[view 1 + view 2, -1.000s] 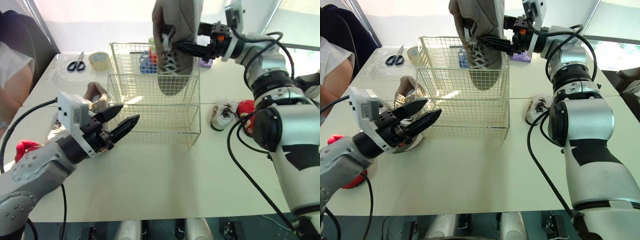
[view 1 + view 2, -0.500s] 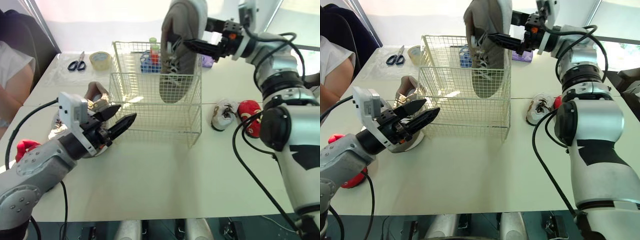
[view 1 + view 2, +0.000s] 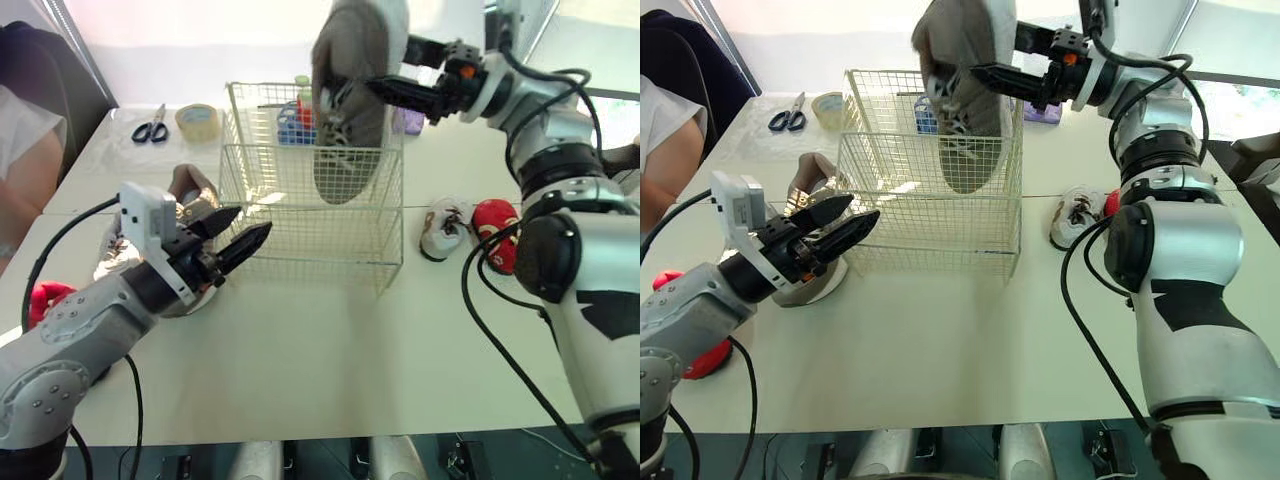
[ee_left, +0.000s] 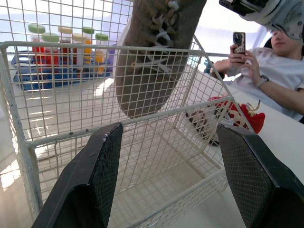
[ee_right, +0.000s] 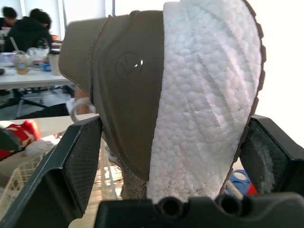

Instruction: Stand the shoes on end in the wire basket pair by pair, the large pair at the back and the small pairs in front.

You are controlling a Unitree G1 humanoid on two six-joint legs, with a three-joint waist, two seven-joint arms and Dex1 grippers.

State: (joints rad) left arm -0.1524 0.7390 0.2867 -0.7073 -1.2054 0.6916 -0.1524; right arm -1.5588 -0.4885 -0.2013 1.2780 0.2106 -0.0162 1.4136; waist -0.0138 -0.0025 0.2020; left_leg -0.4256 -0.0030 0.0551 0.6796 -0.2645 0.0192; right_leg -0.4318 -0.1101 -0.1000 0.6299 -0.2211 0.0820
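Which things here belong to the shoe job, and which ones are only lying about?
Job: basket, grey shoe in right claw, second grey shoe, white shoe, red shoe.
Lying about: scissors, tape, bottle rack.

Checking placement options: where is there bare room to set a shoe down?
Free: the table in front of the wire basket, between the arms, and the basket floor. Crowded: left gripper and brown shoe at its left, small shoes at its right, grey shoe hanging into it.
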